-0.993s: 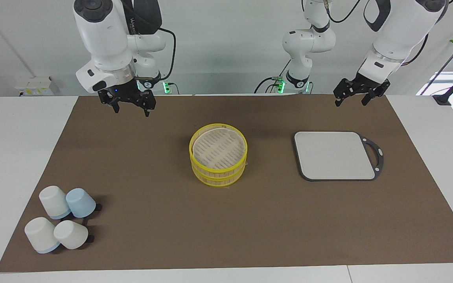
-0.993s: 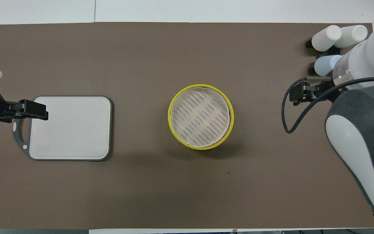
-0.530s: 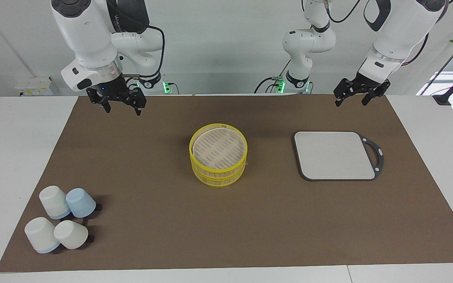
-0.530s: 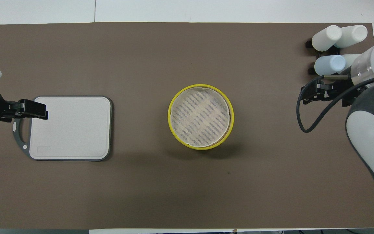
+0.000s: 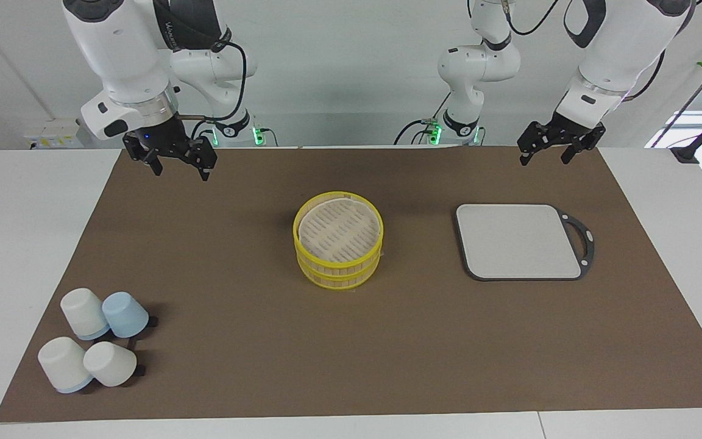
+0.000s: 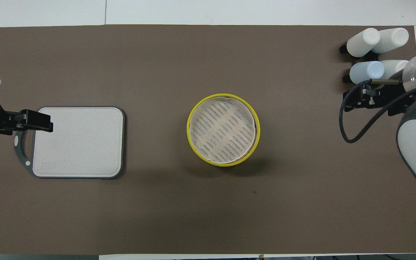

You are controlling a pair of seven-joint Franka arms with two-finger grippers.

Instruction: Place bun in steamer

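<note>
The steamer (image 5: 339, 244) stands in the middle of the brown mat as two stacked yellow-rimmed tiers with a pale slatted top; it also shows in the overhead view (image 6: 223, 129). The bun is not in view anywhere. My right gripper (image 5: 180, 172) hangs open and empty above the mat, toward the right arm's end, well apart from the steamer; in the overhead view it (image 6: 356, 102) is beside the cups. My left gripper (image 5: 543, 160) hangs open and empty above the mat by the grey board, and shows in the overhead view (image 6: 36, 121).
A flat grey board with a black handle (image 5: 518, 241) (image 6: 78, 142) lies toward the left arm's end. Several upturned white and pale blue cups (image 5: 92, 347) (image 6: 374, 50) cluster at the right arm's end, farther from the robots than the steamer.
My right gripper has moved away from the steamer, toward the right arm's end of the table and slightly up. The left arm, steamer, board and cups have not moved.
</note>
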